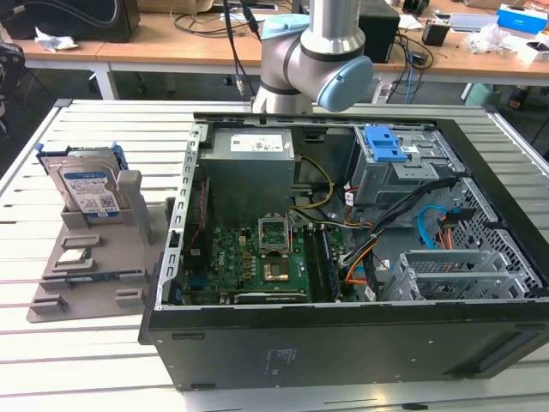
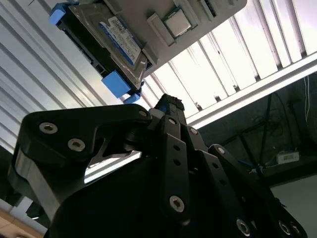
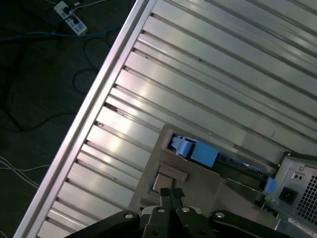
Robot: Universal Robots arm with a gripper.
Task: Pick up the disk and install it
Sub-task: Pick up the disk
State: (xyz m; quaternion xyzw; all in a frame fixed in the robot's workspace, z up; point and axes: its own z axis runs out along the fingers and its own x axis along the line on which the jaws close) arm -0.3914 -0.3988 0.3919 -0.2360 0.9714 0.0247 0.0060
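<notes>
The pincer has its two black fingertips closed together and holds nothing. In both wrist views it hangs above the slatted aluminium worktop, clear of everything below. In the first wrist view the pincer sits over the edge of a grey holder. The disk shows there as a strip of bright blue carrier just past the tips, with an open gap and nothing in the way.

In the second wrist view the disk leans in that grey holder, label facing out, blue carrier corners at both ends. A small processor chip lies in a recess beside it.

In the exterior view the disk stands tilted at the far end of the grey holder, at about nine o'clock from the open computer case. Inside the case, the grey power supply sits at twelve o'clock of the green motherboard. A blue drive-bay latch lies toward two o'clock. The arm rises behind the case at twelve o'clock.
</notes>
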